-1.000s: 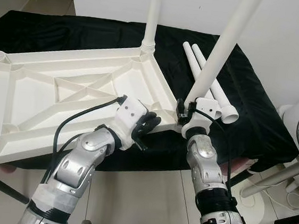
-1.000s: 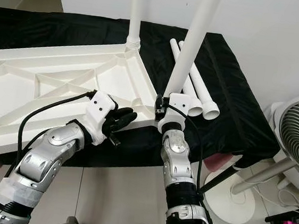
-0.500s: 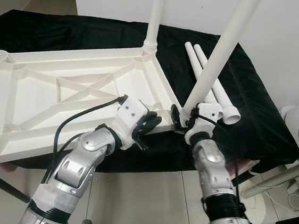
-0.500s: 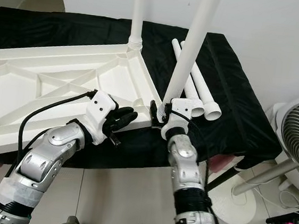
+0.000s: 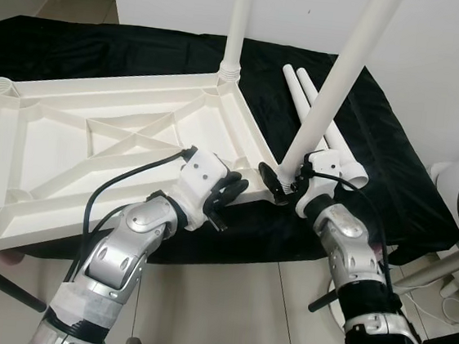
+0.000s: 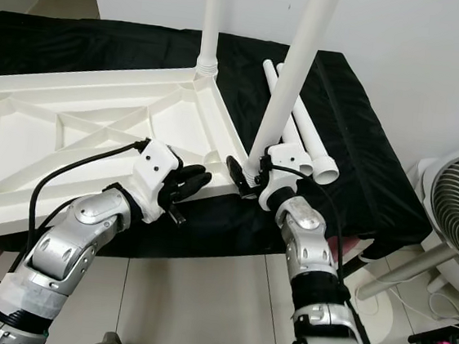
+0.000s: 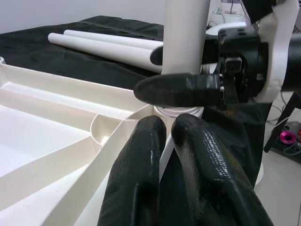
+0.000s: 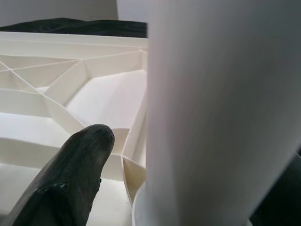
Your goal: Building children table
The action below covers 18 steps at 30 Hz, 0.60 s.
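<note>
The right claw [image 5: 282, 182] hugs the leg [image 5: 336, 93] low down. The leg stands at the top's [image 5: 93, 137] corner, leaning toward 1 o'clock. The shut left claw [image 5: 229, 192] presses the rim at 9 o'clock.

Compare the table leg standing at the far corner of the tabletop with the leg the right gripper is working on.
The far leg stands straight up in its corner socket with no gripper on it; the near leg leans to the right, and the right gripper has its fingers around its base. The far leg looks thinner in the eye views, being further away. Both are plain white tubes rising from the upturned tabletop.
</note>
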{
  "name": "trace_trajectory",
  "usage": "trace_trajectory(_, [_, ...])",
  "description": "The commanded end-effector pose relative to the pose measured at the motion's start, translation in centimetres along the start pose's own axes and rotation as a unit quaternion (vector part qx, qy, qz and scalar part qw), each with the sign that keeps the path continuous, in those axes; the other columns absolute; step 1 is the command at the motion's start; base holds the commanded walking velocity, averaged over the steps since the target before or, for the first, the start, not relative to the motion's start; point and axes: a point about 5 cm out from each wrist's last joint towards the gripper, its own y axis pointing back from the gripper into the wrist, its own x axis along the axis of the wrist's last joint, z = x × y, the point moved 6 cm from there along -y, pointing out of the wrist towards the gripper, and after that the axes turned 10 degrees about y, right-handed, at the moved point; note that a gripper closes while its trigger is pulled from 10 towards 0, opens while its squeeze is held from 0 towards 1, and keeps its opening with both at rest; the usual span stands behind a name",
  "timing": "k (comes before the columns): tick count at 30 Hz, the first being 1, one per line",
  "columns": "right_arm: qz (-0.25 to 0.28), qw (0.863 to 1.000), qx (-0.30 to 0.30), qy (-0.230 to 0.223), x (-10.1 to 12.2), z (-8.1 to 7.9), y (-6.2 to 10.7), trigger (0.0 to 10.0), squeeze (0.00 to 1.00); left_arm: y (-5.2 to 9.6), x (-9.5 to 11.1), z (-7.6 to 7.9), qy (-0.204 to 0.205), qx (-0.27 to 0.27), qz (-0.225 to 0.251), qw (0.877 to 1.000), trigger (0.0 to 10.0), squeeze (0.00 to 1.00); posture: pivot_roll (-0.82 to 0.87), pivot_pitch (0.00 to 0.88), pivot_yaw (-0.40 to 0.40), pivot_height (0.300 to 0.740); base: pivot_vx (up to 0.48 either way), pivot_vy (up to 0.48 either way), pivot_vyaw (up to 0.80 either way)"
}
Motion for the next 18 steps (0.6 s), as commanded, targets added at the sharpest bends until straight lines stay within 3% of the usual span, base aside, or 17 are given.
trace_trajectory(1, [-0.007,1.000,0.025,0.001,-0.4,-0.5,-0.3,10.0,0.00,-0.2,-0.3,0.1,0.001,0.006,-0.001,1.000,10.0,0.00,-0.03,0.038,-0.017,0.740,0.000,0.000,0.00])
trace_trajectory(2, [-0.008,0.999,0.031,0.009,-0.4,-0.6,-0.4,8.2,0.00,-0.1,-0.2,0.1,0.001,0.006,-0.001,1.000,10.0,0.00,-0.03,0.038,-0.017,0.740,0.000,0.000,0.00])
trace_trajectory(3, [-0.008,0.999,0.031,0.009,-0.4,-0.6,-0.4,8.2,0.00,-0.1,-0.2,0.1,0.001,0.006,-0.001,1.000,10.0,0.00,-0.03,0.038,-0.017,0.740,0.000,0.000,0.00])
trace_trajectory(4, [-0.012,0.999,0.041,0.010,-0.7,-0.7,-0.5,0.0,0.00,-0.1,-0.2,0.0,0.001,0.007,0.000,1.000,10.0,0.00,-0.03,0.044,-0.018,0.740,0.000,0.000,0.00])
trace_trajectory(16, [-0.041,0.998,0.027,-0.025,-2.7,-0.5,0.4,0.0,0.00,0.3,-0.2,-0.2,0.005,0.019,0.000,1.000,10.0,0.00,-0.02,0.061,-0.030,0.740,0.000,0.000,0.00])
trace_trajectory(17, [-0.045,0.998,0.019,-0.030,-2.9,-0.5,0.4,10.0,0.00,0.3,-0.3,-0.2,0.006,0.020,0.000,1.000,10.0,0.00,-0.02,0.061,-0.030,0.740,0.000,0.000,0.00])
trace_trajectory(18, [-0.047,0.998,0.005,-0.034,-3.1,-0.4,0.3,10.0,0.00,0.3,-0.3,-0.2,0.006,0.021,0.000,1.000,10.0,0.00,-0.02,0.062,-0.031,0.740,0.000,0.000,0.00])
